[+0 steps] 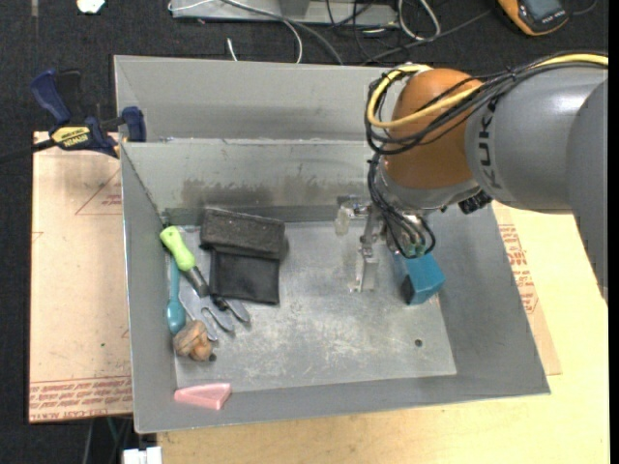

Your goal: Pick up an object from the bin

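My gripper (pixel 363 280) hangs low over the right half of the bin floor, under the orange wrist cover. A blue block (pixel 423 280) with a teal top lies just to its right, close beside it on the floor. Nothing shows held in the gripper. To the left lie a dark grey slab (pixel 243 230) and, partly under it, a flat black pouch (pixel 246 276), well apart from the gripper.
Along the bin's left wall lie a green-handled tool (pixel 180 246), a light-blue handled tool (pixel 174 303) and a brown lump (pixel 197 342). A pink wedge (pixel 203 393) rests at the front left corner. The arm crosses in from the right.
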Action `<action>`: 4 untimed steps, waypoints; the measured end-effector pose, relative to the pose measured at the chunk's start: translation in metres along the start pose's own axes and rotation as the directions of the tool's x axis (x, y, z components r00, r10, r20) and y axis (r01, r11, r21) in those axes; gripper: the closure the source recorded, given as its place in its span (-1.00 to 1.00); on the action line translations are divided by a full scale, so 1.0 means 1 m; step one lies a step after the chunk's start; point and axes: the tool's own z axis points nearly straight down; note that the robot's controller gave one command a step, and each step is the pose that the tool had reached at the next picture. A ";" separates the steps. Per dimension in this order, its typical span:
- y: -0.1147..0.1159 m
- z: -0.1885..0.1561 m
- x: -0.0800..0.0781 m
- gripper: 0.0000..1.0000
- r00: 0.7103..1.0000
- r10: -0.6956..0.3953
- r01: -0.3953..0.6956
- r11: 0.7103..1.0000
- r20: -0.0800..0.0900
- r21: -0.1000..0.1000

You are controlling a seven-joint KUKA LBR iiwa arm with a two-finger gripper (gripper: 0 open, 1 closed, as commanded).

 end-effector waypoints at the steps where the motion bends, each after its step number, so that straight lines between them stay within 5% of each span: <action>1: 0.000 -0.005 -0.002 -1.00 1.000 0.000 0.000 1.000 0.007 0.000; 2: 0.059 0.011 -0.005 -1.00 0.999 0.042 -0.042 0.999 0.007 -0.001; 3: 0.073 0.050 -0.028 -1.00 0.996 0.094 -0.094 0.996 0.013 -0.007; 4: 0.114 0.057 -0.025 -1.00 0.995 0.103 -0.103 0.995 0.011 -0.002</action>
